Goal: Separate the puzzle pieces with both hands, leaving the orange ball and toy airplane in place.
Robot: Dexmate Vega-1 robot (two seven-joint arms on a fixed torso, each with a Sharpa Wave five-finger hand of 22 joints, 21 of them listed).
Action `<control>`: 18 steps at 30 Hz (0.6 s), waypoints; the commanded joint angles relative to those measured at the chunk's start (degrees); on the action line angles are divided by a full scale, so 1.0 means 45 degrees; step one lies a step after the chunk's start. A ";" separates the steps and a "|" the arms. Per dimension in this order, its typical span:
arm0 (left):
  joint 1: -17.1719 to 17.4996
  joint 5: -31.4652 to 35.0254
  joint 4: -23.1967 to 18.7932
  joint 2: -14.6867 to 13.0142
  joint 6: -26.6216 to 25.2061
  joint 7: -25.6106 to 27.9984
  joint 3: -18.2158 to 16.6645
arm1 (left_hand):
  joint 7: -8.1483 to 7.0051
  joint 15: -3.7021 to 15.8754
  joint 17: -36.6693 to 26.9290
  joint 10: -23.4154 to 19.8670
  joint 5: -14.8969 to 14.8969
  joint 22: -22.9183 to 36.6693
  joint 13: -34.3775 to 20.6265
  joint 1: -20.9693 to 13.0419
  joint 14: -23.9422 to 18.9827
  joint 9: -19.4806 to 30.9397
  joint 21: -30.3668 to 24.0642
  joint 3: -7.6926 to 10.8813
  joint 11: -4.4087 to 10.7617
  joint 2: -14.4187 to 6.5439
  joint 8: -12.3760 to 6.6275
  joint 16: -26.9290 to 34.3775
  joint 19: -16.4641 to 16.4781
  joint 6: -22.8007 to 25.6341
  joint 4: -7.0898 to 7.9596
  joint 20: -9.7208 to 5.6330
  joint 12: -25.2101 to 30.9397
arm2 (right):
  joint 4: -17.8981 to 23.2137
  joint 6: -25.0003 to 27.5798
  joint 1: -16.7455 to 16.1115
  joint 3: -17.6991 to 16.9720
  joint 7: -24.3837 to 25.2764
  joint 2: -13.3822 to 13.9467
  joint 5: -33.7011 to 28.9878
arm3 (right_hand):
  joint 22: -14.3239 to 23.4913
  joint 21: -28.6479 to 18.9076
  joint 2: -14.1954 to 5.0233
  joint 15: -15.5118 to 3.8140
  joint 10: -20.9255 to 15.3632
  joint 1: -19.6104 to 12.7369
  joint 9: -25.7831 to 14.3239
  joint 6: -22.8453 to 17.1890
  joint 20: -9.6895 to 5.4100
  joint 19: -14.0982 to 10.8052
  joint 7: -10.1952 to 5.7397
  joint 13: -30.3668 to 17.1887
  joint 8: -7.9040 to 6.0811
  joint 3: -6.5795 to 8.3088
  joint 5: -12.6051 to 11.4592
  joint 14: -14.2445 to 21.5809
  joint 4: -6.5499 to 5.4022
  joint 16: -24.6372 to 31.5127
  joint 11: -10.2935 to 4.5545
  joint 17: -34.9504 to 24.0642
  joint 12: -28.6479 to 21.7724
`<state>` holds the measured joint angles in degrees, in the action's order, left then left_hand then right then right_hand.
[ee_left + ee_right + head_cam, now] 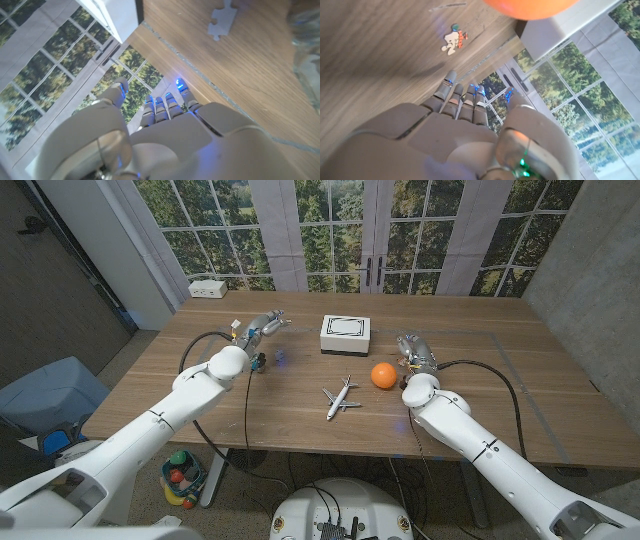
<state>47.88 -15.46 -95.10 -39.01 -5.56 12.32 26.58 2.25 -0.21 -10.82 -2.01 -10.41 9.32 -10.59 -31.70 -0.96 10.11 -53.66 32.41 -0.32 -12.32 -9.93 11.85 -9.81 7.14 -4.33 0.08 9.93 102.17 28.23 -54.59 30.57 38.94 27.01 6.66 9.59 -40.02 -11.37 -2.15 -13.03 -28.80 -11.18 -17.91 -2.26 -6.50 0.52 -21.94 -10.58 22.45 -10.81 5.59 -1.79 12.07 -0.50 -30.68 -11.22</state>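
A small puzzle piece (258, 363) lies on the wooden table (300, 420) beside my left forearm; in the left wrist view a pale puzzle piece (223, 22) lies apart from my fingers. My left hand (262, 328) (160, 120) hovers left of the white box, fingers straight, holding nothing. Another piece (454, 40), white with orange and teal, lies on the wood just left of my right hand (470, 115). My right hand (415, 350) is empty, just right of the orange ball (384, 375) (530, 7). The toy airplane (341, 397) lies at the table's middle.
A white box (346, 333) (112, 15) (545, 32) stands at the table's back middle between my hands. A white socket strip (209, 288) sits at the back left corner. A blue seat (40, 395) and toys (180, 478) are on the floor at the left.
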 commanded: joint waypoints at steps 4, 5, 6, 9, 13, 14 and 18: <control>0.0359 -0.2041 0.2602 0.1067 0.5637 -0.1920 -0.0852 | -0.0259 0.0170 -0.0085 0.0384 -0.0271 0.0039 0.0089 0.1276 0.0357 0.0011 0.0391 0.0176 0.0107 0.0143 -0.0048 -0.0057 -0.0726 -0.0361 0.1576 -0.0305 0.0134 | -0.1177 -0.5327 -0.0595 -0.0480 -0.1244 0.0362 0.0731 | -0.0008 0.0525 0.0201 -0.0792 0.0411 0.1551 0.0074 0.0402 -0.0622 0.0441 0.0079 0.0512 0.0037 -0.0203 0.0029 -0.0438 -0.1208 -0.0129 -0.0081 0.0320 0.0151; 0.0342 -0.2221 0.2797 0.1161 0.5885 -0.2119 -0.0882 | -0.0304 0.0215 -0.0082 0.0452 -0.0301 0.0038 0.0096 0.1508 0.0392 0.0008 0.0446 0.0133 0.0144 0.0184 -0.0051 -0.0061 -0.0712 -0.0388 0.1808 -0.0362 0.0127 | -0.1314 -0.5644 -0.0582 -0.0479 -0.1384 0.0358 0.0769 | -0.0009 0.0547 0.0202 -0.0837 0.0420 0.1604 0.0077 0.0408 -0.0645 0.0455 0.0069 0.0531 0.0034 -0.0212 0.0022 -0.0467 -0.1245 -0.0139 -0.0091 0.0334 0.0149; 0.0324 -0.2386 0.3003 0.1288 0.6146 -0.2266 -0.0915 | -0.0318 0.0233 -0.0078 0.0472 -0.0323 0.0037 0.0102 0.1675 0.0416 0.0006 0.0486 0.0096 0.0167 0.0211 -0.0064 -0.0065 -0.0701 -0.0374 0.1968 -0.0393 0.0133 | -0.1425 -0.5906 -0.0576 -0.0486 -0.1509 0.0356 0.0811 | -0.0010 0.0580 0.0201 -0.0873 0.0433 0.1674 0.0081 0.0431 -0.0679 0.0484 0.0065 0.0557 0.0036 -0.0223 0.0012 -0.0506 -0.1293 -0.0151 -0.0099 0.0353 0.0148; 0.0216 -0.2802 0.3562 0.1564 0.6778 -0.2815 -0.0953 | -0.0408 0.0314 -0.0058 0.0475 -0.0402 0.0029 0.0118 0.2167 0.0441 -0.0003 0.0600 -0.0018 0.0231 0.0286 -0.0079 -0.0065 -0.0619 -0.0362 0.2413 -0.0513 0.0160 | -0.1719 -0.6576 -0.0540 -0.0504 -0.1835 0.0358 0.0886 | -0.0014 0.0650 0.0208 -0.0942 0.0474 0.1883 0.0091 0.0468 -0.0784 0.0494 0.0047 0.0634 0.0029 -0.0260 -0.0021 -0.0504 -0.1428 -0.0140 -0.0154 0.0411 0.0147; 0.0019 -0.3342 0.4280 0.1851 0.7519 -0.3717 -0.0966 | -0.0531 0.0452 -0.0024 0.0441 -0.0516 0.0018 0.0134 0.2746 0.0443 -0.0017 0.0724 -0.0164 0.0321 0.0373 -0.0109 -0.0069 -0.0425 -0.0268 0.2859 -0.0675 0.0186 | -0.2316 -0.7846 -0.0489 -0.0628 -0.2490 0.0274 0.1276 | -0.0021 0.0707 0.0236 -0.1031 0.0443 0.2139 0.0103 0.0446 -0.0925 0.0406 0.0007 0.0733 -0.0001 -0.0310 -0.0064 -0.0457 -0.1569 -0.0118 -0.0237 0.0494 0.0117; -0.0008 -0.3481 0.4431 0.1934 0.7693 -0.3898 -0.0984 | -0.0540 0.0524 -0.0016 0.0399 -0.0542 0.0014 0.0137 0.2875 0.0397 -0.0020 0.0745 -0.0199 0.0335 0.0397 -0.0127 -0.0054 -0.0343 -0.0207 0.2937 -0.0742 0.0202 | -0.2473 -0.8143 -0.0461 -0.0654 -0.2656 0.0240 0.1375 | -0.0024 0.0726 0.0244 -0.1064 0.0423 0.2208 0.0107 0.0429 -0.0977 0.0381 -0.0006 0.0763 -0.0012 -0.0321 -0.0077 -0.0428 -0.1601 -0.0108 -0.0256 0.0521 0.0105; -0.0130 -0.4035 0.5018 0.2237 0.8340 -0.4673 -0.1052 | -0.0603 0.0646 0.0008 0.0303 -0.0619 0.0003 0.0146 0.3170 0.0333 -0.0030 0.0833 -0.0255 0.0341 0.0418 -0.0151 -0.0043 -0.0205 -0.0077 0.3071 -0.0926 0.0229 | -0.2933 -0.9096 -0.0357 -0.0738 -0.3224 0.0143 0.1659 | -0.0033 0.0761 0.0273 -0.1111 0.0330 0.2408 0.0118 0.0365 -0.1052 0.0232 -0.0057 0.0856 -0.0045 -0.0346 -0.0115 -0.0366 -0.1670 -0.0096 -0.0303 0.0614 0.0063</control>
<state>48.52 -27.29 -80.18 -32.53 22.44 -0.27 22.80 -0.02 1.67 -10.67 -0.34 -12.59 9.33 -9.86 -18.49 0.79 9.85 -50.37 31.34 0.87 -10.36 -10.19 11.54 -9.80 6.14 8.93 -1.35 10.61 94.44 0.23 -56.69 28.29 30.60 28.28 10.98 9.33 -36.82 -10.00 -1.84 -11.24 -18.96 -10.65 -15.94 -2.16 -4.79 0.69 -18.17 -10.59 20.88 -10.85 3.47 -8.95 11.44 -1.34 -28.02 -10.57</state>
